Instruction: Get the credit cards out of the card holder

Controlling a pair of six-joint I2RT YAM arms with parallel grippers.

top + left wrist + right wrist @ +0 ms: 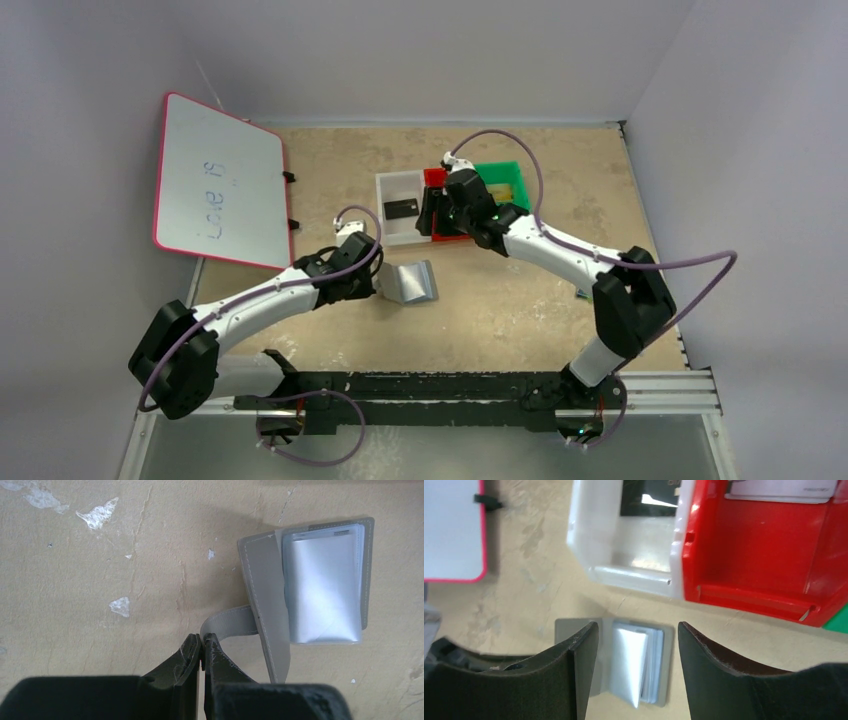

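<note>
The grey card holder (412, 281) lies open on the table, its shiny pockets (322, 587) facing up. My left gripper (201, 644) is shut on the holder's grey strap (230, 622), at the holder's left side (376, 282). My right gripper (638, 627) is open and empty. It hangs above the near edges of the white and red trays (438, 215), and the holder (659, 655) shows far below between its fingers. A black card (400, 209) lies in the white tray (594, 540). A silvery card (781, 489) lies in the red tray (754, 535).
A green tray (512, 170) stands right of the red one, with a yellowish strip inside. A pink-framed whiteboard (220, 180) leans at the far left. Walls close the back and both sides.
</note>
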